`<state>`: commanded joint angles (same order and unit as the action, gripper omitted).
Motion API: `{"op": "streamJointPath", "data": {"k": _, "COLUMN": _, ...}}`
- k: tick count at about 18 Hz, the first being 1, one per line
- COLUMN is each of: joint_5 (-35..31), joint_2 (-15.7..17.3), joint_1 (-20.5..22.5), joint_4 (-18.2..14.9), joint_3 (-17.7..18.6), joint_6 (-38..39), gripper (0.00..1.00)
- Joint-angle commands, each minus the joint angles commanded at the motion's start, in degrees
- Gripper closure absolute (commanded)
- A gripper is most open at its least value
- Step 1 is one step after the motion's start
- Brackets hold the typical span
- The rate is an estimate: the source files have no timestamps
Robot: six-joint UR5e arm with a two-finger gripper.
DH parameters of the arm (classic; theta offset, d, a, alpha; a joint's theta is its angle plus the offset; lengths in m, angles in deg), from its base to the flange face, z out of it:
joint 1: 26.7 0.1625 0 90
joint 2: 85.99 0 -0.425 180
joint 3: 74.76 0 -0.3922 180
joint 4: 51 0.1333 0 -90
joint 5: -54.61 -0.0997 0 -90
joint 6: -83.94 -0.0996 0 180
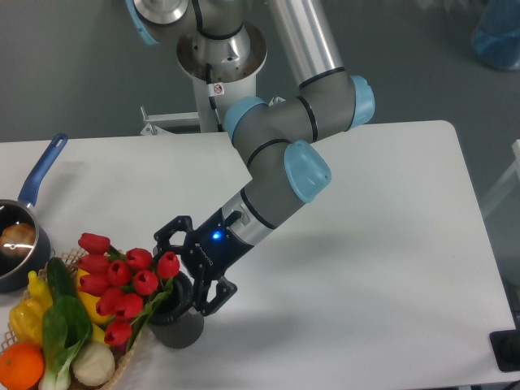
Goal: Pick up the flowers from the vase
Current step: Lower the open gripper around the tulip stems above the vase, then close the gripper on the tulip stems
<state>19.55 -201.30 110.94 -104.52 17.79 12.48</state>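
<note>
A bunch of red tulips, the flowers point(122, 280), leans left out of the vase point(180, 327), a small dark grey ribbed pot near the table's front left. My gripper point(185, 272) hovers just above the vase's mouth, open, its fingers spread on either side of the green stems. One fingertip is by the rightmost red bud, the other over the vase's right rim. Nothing is held between the fingers.
A wicker basket point(130, 354) with a yellow pepper, greens, an orange point(19, 366) and an onion sits left of the vase, under the blooms. A blue-handled saucepan point(24, 227) stands at the left edge. White table surface stretches to the right.
</note>
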Motion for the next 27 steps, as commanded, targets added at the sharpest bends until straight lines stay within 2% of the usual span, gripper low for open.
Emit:
{"op": "streamJointPath", "data": {"k": 4, "joint_5": -0.18, "joint_2": 0.00, "joint_1": 0.00, "joint_4": 0.00, "joint_3": 0.09, "joint_6": -0.09, "gripper": 0.29}}
{"op": "streamJointPath", "data": {"k": 12, "joint_5": -0.18, "joint_2": 0.26, "joint_1": -0.09, "joint_4": 0.00, "joint_3": 0.44, "joint_6": -0.44, "gripper": 0.34}}
{"op": "streamJointPath", "data": {"k": 15, "joint_5": -0.27, "joint_2": 0.26, "joint_1": -0.09, "joint_4": 0.00, "joint_3": 0.53, "joint_6": -0.53, "gripper": 0.39}}
{"op": "streamJointPath", "data": {"k": 18, "joint_5": -0.27, "joint_2": 0.26, "joint_1": -0.09, "joint_4": 0.00, "joint_3": 0.53, "joint_6": -0.53, "gripper": 0.52}}
{"op": "streamJointPath", "data": {"k": 23, "joint_5": -0.18, "joint_2": 0.35, "joint_1": -0.09, "joint_4": 0.00, "joint_3": 0.62, "joint_6": -0.61, "gripper": 0.56}}
{"op": "streamJointPath", "data": {"k": 27, "joint_5": -0.27, "joint_2": 0.35, "joint_1": -0.09, "joint_4": 0.00, "joint_3": 0.79, "joint_6": -0.62, "gripper": 0.64}}
